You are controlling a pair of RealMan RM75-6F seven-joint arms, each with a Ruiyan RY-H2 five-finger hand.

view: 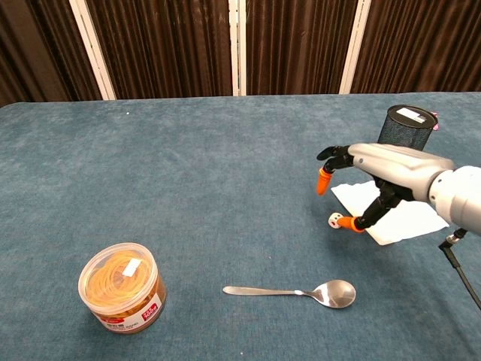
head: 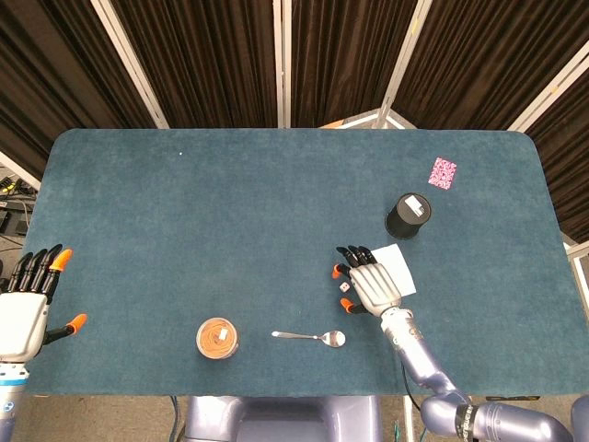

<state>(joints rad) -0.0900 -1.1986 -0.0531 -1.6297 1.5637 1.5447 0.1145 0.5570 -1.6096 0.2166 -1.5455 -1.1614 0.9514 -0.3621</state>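
My right hand (head: 371,282) (view: 379,169) hovers open, palm down, over the left part of a white paper sheet (head: 399,266) (view: 409,219). Its fingers are spread, with orange fingertips (view: 325,181). A small white die (head: 343,287) (view: 334,219) lies just left of the sheet, right beside the thumb tip; whether they touch is unclear. My left hand (head: 24,309) is open at the table's left edge, seen only in the head view, holding nothing.
A black mesh cup (head: 408,215) (view: 406,125) stands behind the sheet, and a pink patterned card (head: 444,172) lies further back. A metal spoon (head: 311,337) (view: 301,291) and a clear jar of rubber bands (head: 217,338) (view: 120,288) sit near the front edge.
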